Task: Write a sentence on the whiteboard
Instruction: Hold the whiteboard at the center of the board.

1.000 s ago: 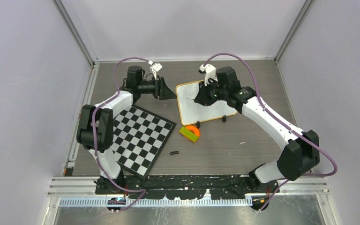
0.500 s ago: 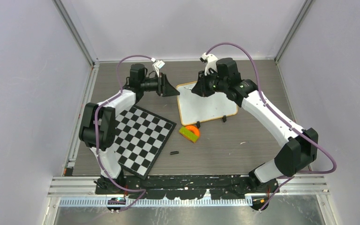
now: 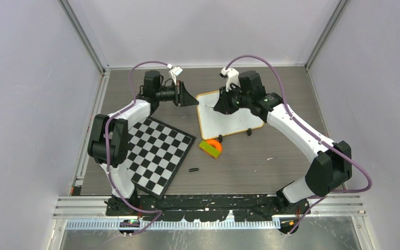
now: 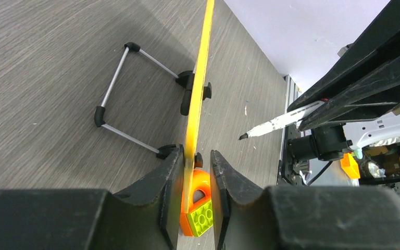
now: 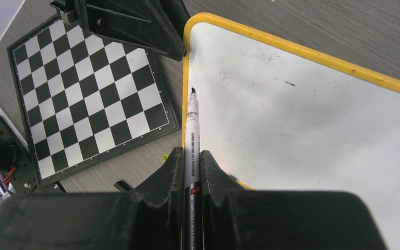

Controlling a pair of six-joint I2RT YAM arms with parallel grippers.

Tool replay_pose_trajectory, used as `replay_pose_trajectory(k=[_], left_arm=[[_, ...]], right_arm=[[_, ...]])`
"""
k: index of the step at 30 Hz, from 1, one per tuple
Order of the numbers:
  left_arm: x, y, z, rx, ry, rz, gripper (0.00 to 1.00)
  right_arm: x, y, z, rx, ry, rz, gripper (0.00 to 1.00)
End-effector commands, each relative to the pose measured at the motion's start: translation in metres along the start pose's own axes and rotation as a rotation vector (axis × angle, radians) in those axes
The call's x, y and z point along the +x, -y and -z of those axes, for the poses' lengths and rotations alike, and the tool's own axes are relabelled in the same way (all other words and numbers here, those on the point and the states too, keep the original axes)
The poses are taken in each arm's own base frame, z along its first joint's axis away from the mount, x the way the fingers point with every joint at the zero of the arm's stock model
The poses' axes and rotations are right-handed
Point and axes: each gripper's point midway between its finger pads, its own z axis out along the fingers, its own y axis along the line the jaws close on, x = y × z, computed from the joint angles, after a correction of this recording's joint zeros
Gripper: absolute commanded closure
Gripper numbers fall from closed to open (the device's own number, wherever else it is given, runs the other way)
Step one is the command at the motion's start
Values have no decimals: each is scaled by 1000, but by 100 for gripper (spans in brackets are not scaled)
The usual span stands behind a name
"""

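The whiteboard (image 3: 234,117) stands tilted on its black feet at the table's middle back; its face (image 5: 302,114) is blank apart from faint smudges, and no sentence shows. My left gripper (image 3: 195,102) is at its top-left corner. In the left wrist view the jaws (image 4: 196,156) straddle the board's yellow edge (image 4: 200,78): the left pad touches it and a gap remains at the right pad. My right gripper (image 3: 216,108), (image 5: 191,153) is shut on a white marker (image 5: 192,130), uncapped. Its tip hovers by the board's left edge, off the surface (image 4: 281,121).
A black-and-white chequered board (image 3: 156,151) lies left of the whiteboard. An orange and green brick (image 3: 210,147) sits at the whiteboard's front corner. A small black cap (image 3: 193,170) lies nearer the front. The board's wire stand (image 4: 120,99) rests behind it.
My left gripper was already at the whiteboard's top-left corner and stays there. My right gripper lifted with the marker, then shifted slightly left and down over the board.
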Motion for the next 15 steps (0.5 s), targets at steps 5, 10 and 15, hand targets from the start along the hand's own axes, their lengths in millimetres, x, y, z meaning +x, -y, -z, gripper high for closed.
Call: replay_pose_trajectory(k=[5, 10, 15], left_arm=[[-11, 5, -3, 36, 20, -62, 84], [-11, 4, -3, 37, 21, -62, 89], [-11, 4, -4, 43, 22, -62, 89]], right_arm=[[-19, -4, -2, -24, 84, 45, 100], [-28, 1, -3, 16, 101, 41, 100], [-27, -1, -11, 20, 85, 43, 100]])
